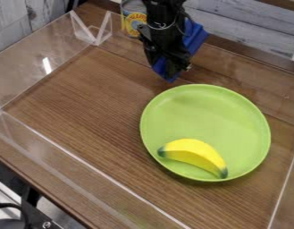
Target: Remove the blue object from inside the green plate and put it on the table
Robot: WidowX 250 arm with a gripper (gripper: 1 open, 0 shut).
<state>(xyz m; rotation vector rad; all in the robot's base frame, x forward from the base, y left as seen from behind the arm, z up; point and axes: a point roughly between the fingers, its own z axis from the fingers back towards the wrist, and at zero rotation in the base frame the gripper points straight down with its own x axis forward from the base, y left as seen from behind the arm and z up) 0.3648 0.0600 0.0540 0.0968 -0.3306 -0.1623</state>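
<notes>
Surface: brown wood grain (83, 103), clear plastic walls (36, 54) at its edges.
Blue object (195, 38): dark blue, blocky, partly hidden behind the black gripper (168, 61); beyond the green plate (206, 125), outside its rim.
Fingers: cannot tell whether spread or pinching.
Banana: yellow (195, 155), on the plate.

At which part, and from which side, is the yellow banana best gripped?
Probably its thick middle, from above, jaws across its width: the banana lies flat and curved in the green plate, with the raised rim close beside it.
</notes>
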